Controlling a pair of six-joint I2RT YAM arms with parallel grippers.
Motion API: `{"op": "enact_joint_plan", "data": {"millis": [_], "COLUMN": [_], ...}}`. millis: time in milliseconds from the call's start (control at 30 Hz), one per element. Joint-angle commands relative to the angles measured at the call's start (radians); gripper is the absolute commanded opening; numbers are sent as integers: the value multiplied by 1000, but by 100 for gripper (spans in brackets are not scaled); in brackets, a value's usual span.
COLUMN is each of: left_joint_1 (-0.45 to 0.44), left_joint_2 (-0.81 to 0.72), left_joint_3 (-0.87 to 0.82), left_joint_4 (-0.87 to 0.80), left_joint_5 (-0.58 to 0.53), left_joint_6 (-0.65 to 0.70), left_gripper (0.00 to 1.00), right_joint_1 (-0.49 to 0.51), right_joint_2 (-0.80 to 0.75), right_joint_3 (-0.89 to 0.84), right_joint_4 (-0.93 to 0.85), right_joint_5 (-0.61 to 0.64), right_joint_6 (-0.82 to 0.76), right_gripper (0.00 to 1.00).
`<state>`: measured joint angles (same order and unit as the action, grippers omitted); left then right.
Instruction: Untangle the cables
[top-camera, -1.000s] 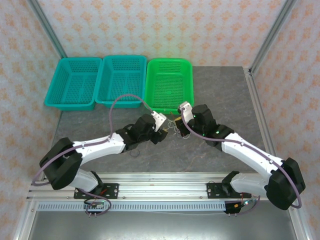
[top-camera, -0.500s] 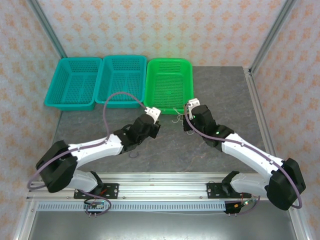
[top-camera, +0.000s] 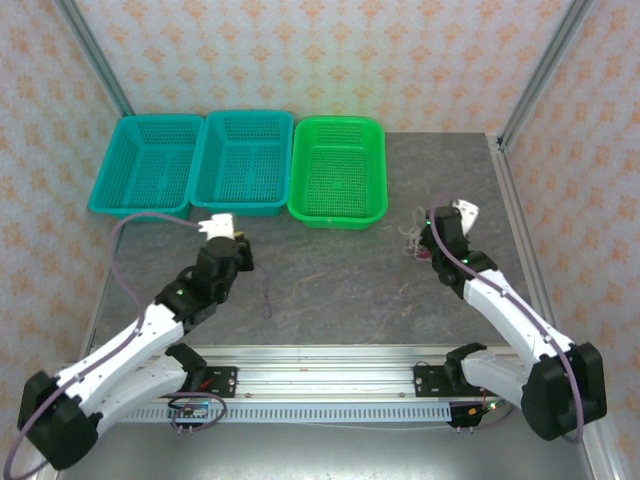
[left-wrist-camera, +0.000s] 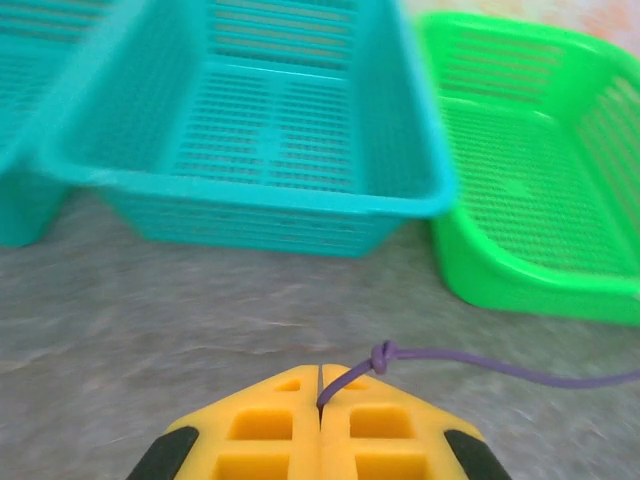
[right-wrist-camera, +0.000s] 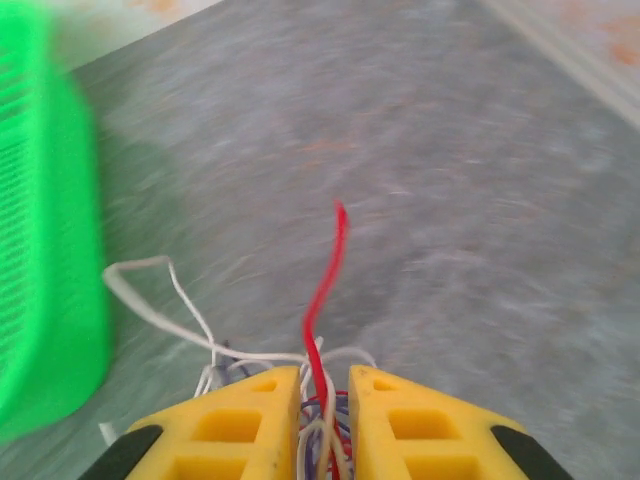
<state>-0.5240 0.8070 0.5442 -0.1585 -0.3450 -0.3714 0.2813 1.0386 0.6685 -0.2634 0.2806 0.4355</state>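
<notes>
The cables are split between my two grippers. My left gripper (left-wrist-camera: 320, 378) is shut on a thin purple cable (left-wrist-camera: 480, 363) that has a small knot and trails off to the right. In the top view the left gripper (top-camera: 235, 240) sits in front of the teal baskets, and the thin cable (top-camera: 266, 298) it holds hangs down to its right. My right gripper (right-wrist-camera: 325, 375) has its jaws slightly apart, with a loose bundle of red, white and purple cables (right-wrist-camera: 325, 300) between them. That bundle (top-camera: 410, 238) lies at the right gripper (top-camera: 428, 232), to the right of the green basket.
Two teal baskets (top-camera: 140, 210) (top-camera: 240, 208) and a green basket (top-camera: 338, 212) line the table's far edge. The middle teal basket (left-wrist-camera: 250, 185) and the green one (left-wrist-camera: 530, 290) lie just ahead of the left fingers. The green basket (right-wrist-camera: 50, 250) is left of the right gripper. A metal frame post stands at the table's far right corner (top-camera: 495, 140).
The arms have pulled apart from the table's middle: the left swung left and shut on the purple cable, while the right carried the bundle right and its jaws have parted a little.
</notes>
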Motion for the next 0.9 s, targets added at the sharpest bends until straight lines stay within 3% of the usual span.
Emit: {"op": "enact_joint_plan", "data": {"millis": [0,67,167,267,400,600,867], "left_joint_1": [47,71,79,80,79,79,79], "left_joint_2": [-68,-93,-98,-103,-87,42,414], "left_joint_3": [-21,-22,-27,-34,56,416,1033], "left_joint_4": [-139,-152,-97,10,34,-110,-278], "left_joint_5": [-45,-18,92,263,402,468,527], "left_joint_6": [-82,-88,-56,-19,-16,5,128], "left_gripper": [0,0,0,0,0,0,0], "right_joint_1": [-77,-138,-150,-151,-150,-148,-149], "right_joint_2": [-65,-95,-106,-108,-117,-161,-162], "right_joint_3": [-55,-99,-133,-129,-98,30,177], "right_joint_4": [-43,4,80,135,173,38,-47], "right_joint_5": [26,-51,-152,-291,-459,-522,-542], "right_joint_6": [181,216,207,150,89,133,164], "right_gripper": [19,15,7,8,16,23,37]}}
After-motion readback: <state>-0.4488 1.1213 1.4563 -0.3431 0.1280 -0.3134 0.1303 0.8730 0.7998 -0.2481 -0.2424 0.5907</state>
